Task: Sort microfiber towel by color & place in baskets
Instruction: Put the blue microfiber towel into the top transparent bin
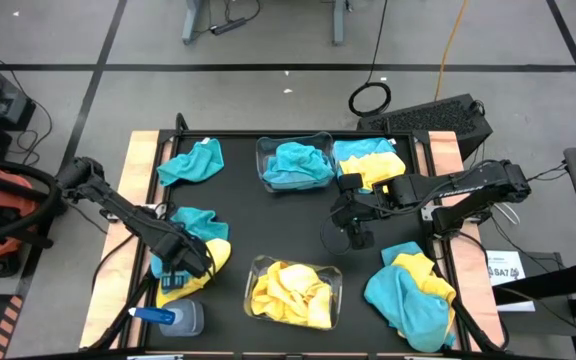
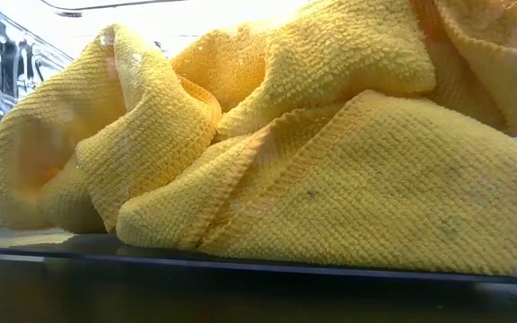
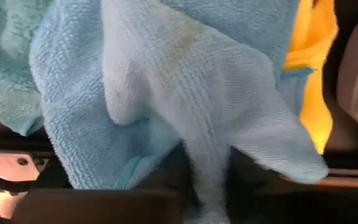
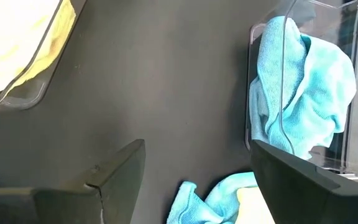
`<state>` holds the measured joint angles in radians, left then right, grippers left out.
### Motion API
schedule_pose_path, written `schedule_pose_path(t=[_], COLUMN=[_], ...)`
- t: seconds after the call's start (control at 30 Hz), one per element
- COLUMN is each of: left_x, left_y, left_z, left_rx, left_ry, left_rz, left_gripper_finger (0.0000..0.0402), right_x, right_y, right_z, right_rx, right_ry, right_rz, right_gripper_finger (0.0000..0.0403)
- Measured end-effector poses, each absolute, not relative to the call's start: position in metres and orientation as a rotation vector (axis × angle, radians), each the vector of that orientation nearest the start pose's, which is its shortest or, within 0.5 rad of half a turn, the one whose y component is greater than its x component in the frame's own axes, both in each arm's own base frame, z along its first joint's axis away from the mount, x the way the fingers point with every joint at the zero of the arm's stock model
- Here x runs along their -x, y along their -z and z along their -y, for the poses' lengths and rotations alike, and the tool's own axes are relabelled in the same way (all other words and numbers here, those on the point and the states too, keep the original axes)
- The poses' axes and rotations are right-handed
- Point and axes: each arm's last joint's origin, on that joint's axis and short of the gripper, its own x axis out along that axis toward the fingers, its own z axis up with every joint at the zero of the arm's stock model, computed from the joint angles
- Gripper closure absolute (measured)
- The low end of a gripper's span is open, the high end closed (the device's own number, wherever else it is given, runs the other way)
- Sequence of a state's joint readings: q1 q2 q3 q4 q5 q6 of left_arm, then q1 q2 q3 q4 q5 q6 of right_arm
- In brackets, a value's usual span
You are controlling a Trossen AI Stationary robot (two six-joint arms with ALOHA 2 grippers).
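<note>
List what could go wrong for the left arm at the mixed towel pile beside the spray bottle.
1. The left end effector is down in a pile where a blue towel overlaps a yellow towel; lifting may drag both colors together.
2. The spray bottle lies right beside that pile and could get knocked or snagged.

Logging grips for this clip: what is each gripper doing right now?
Left gripper: down in the pile at the table's left, shut on a blue towel.
Right gripper: open, empty, over the bare mat between the baskets.
</note>
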<state>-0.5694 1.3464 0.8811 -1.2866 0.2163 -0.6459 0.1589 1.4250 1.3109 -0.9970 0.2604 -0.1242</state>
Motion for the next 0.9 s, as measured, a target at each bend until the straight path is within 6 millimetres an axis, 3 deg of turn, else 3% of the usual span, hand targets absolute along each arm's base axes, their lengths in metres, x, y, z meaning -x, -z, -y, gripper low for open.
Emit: schedule_pose_path(t=[0.07, 0.27, 0.43, 0.67, 0.9], left_x=[-0.157, -0.164, -0.172, -0.181, -0.188], left_y=[-0.213, -0.237, -0.281, -0.349, -0.391], left_z=[0.108, 0.111, 0.110, 0.104, 0.091], left_rx=[0.146, 0.115, 0.015, -0.152, -0.401], left_ry=[-0.003, -0.018, -0.095, -0.208, -0.317], left_rz=[-1.841, -1.785, -1.650, -1.290, -1.005], left_gripper_finger=[0.0383, 0.0394, 0.0396, 0.0396, 0.0397], right_x=[-0.272, -0.272, -0.271, -0.269, -0.266], right_y=[-0.311, -0.310, -0.310, -0.309, -0.308], right_z=[-0.036, -0.036, -0.036, -0.036, -0.035], right_rx=[0.343, 0.343, 0.343, 0.333, 0.305], right_ry=[0.024, 0.023, 0.024, 0.031, 0.050], right_rz=[-1.092, -1.100, -1.112, -1.130, -1.162], right_gripper_finger=[0.0122, 0.0122, 0.0122, 0.0122, 0.0122])
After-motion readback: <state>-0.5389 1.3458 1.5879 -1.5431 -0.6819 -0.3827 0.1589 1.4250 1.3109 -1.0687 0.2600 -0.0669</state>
